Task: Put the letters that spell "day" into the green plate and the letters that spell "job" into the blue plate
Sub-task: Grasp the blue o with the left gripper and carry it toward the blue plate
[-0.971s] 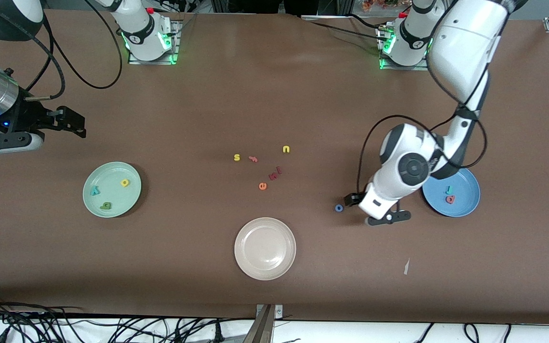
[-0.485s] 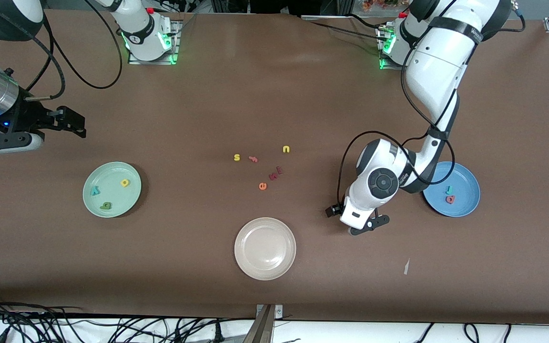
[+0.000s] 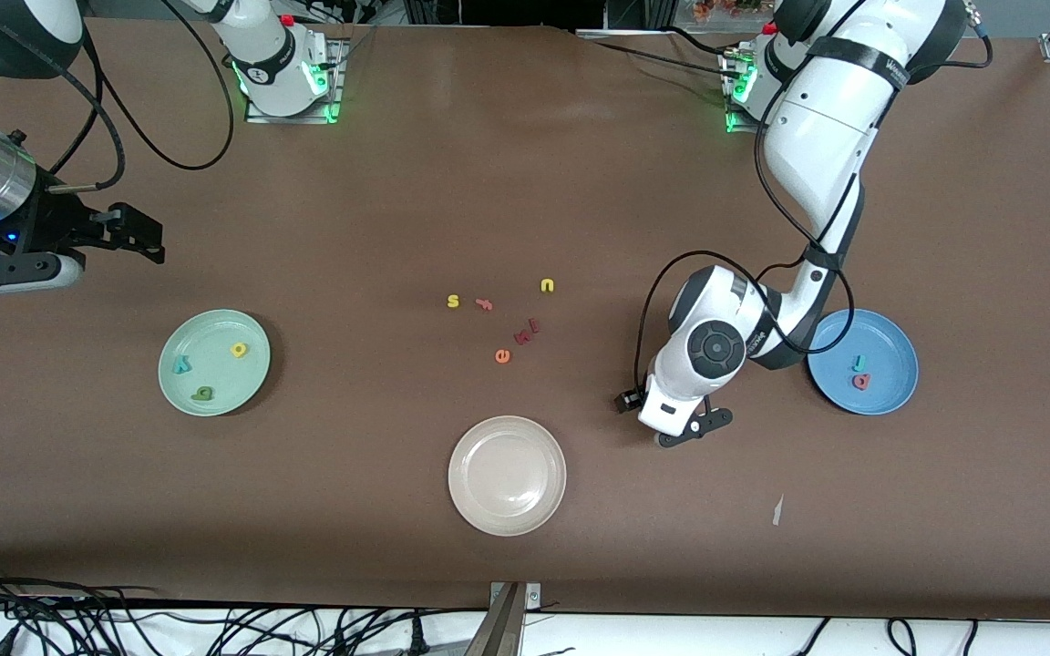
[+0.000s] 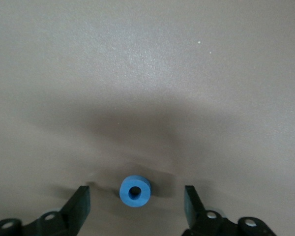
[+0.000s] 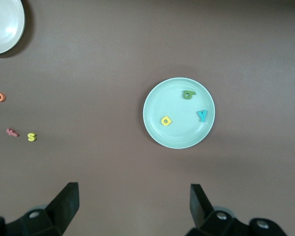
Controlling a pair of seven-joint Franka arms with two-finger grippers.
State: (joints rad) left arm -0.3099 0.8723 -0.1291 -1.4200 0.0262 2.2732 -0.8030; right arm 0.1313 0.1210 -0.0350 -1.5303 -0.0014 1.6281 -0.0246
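1. Brown worktop; green plate holds three letters, blue plate two.
2. Left pincer, jaws apart, straddles the blue o untouched, between the blue and beige plates.
3. Right pincer waits wide open, empty, above the green plate.

1. The table has a matt brown, faintly grainy cover.
2. The blue ring o looks like soft matt foam.
3. The beige-white plate shines glossy.

The green plate holds yellow, dark green and teal letters.
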